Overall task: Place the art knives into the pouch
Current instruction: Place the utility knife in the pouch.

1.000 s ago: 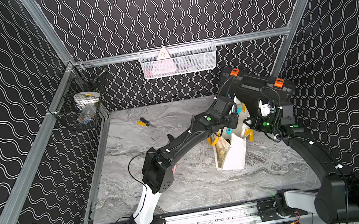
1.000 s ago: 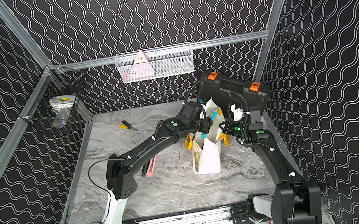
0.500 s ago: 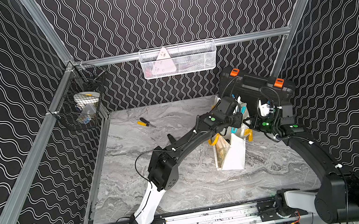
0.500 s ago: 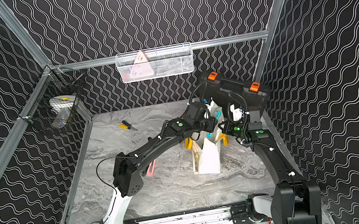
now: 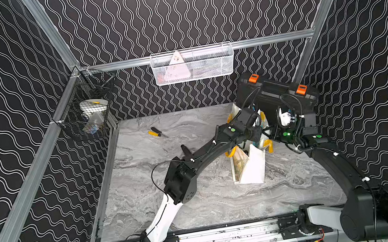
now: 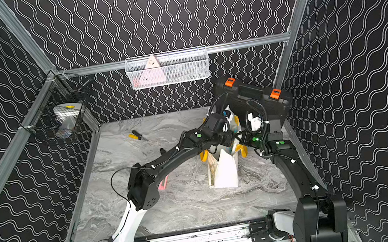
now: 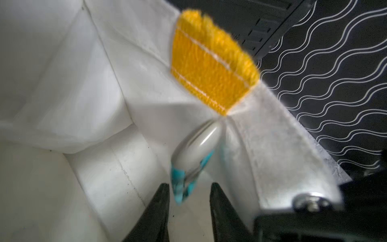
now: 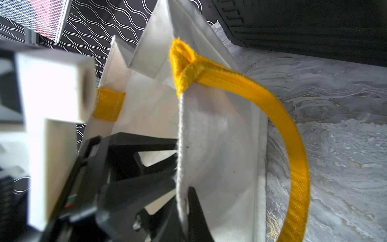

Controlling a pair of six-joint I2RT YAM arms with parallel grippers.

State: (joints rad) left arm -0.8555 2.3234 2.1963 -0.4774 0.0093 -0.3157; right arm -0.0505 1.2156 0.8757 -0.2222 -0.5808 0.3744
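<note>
The left gripper [image 7: 188,186] is reaching into the open mouth of the pouch [image 5: 251,168]. Its fingers are standing narrowly apart and, as far as the blurred wrist view allows, pinching the teal end of the art knife [image 7: 195,146], whose nose is leaning on the inner wall below a yellow handle [image 7: 211,65]. The right gripper [image 8: 181,201] is clamping the pouch's rim, fingers closed on the cloth, while the left arm [image 5: 178,180] is holding its elbow farther right than a second ago and the pouch is standing where it stood, beside the black case [image 5: 278,91].
</note>
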